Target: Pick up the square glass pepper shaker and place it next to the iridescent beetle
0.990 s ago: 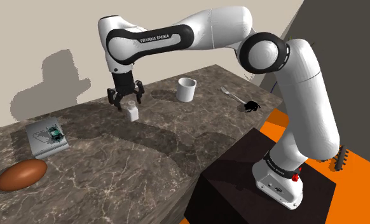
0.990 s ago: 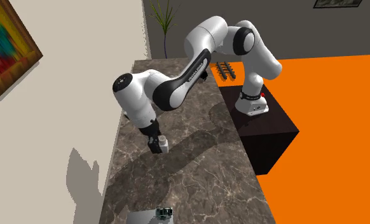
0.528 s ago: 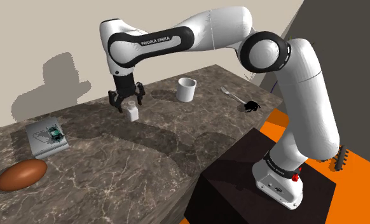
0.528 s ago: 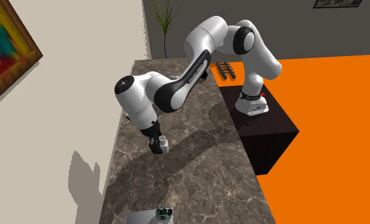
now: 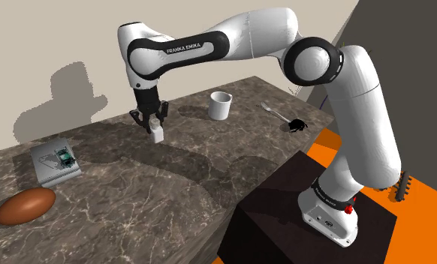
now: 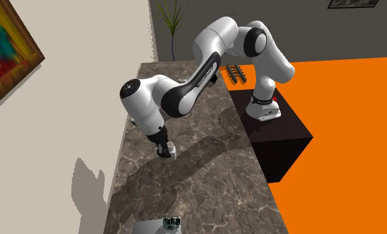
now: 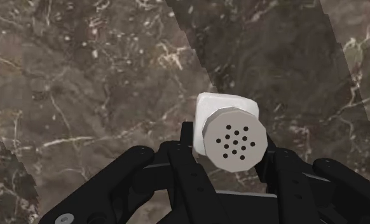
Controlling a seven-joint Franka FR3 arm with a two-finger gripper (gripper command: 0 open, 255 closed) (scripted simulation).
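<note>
The end effector point(image 5: 156, 124) is clamping the white square pepper shaker point(image 5: 158, 136) near the table's point(image 5: 172, 180) wall-side edge. A white cup point(image 5: 220, 105) is standing further along that edge. The dark beetle point(image 5: 299, 125) is lying beside a fork point(image 5: 272, 111) at the corner nearest the stand.
</note>
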